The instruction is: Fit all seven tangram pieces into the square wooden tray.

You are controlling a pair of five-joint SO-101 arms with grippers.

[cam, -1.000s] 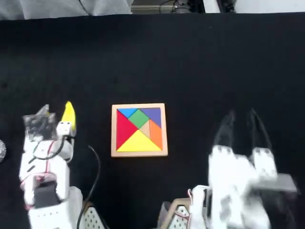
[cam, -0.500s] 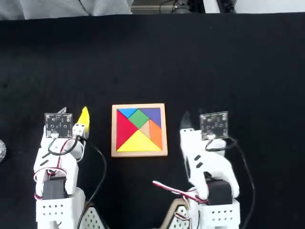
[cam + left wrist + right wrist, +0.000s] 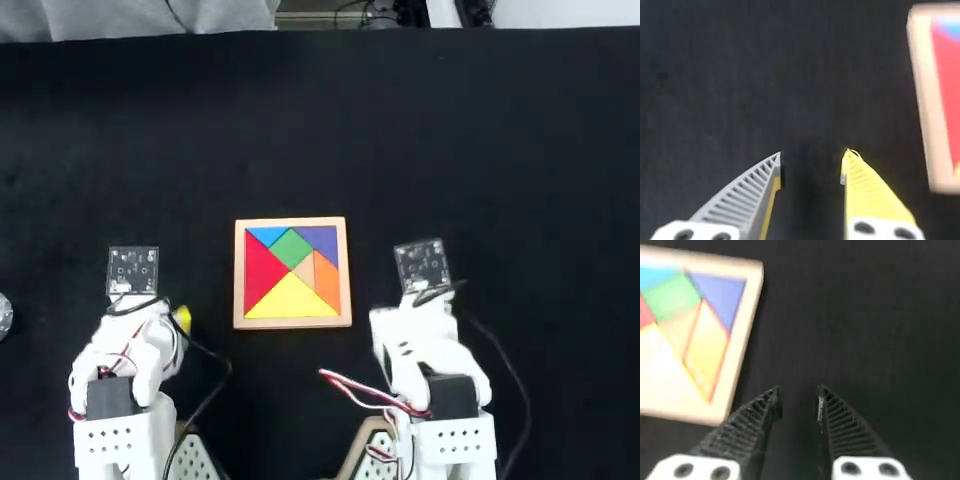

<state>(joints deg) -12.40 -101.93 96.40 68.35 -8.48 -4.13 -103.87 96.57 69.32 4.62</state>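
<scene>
The square wooden tray (image 3: 292, 322) lies at the table's middle, packed flat with several coloured tangram pieces, among them a red triangle (image 3: 260, 272), a yellow triangle (image 3: 292, 298) and a green square (image 3: 292, 247). My left arm (image 3: 128, 345) is folded back to the tray's left. Its gripper (image 3: 812, 160) hangs open and empty over bare black cloth, with the tray's rim (image 3: 921, 100) off to one side. My right arm (image 3: 425, 345) is folded back to the tray's right. Its gripper (image 3: 798, 395) is open and empty beside the tray's edge (image 3: 747, 340), close to the orange piece.
Black cloth (image 3: 480, 150) covers the whole table around the tray. A small grey round object (image 3: 4, 315) sits at the far left edge. Cables (image 3: 350, 392) trail near the arm bases at the front.
Both arms have drawn back toward their bases. The right arm swung in from the far right and folded down. The left gripper dropped from beside the tray toward the front.
</scene>
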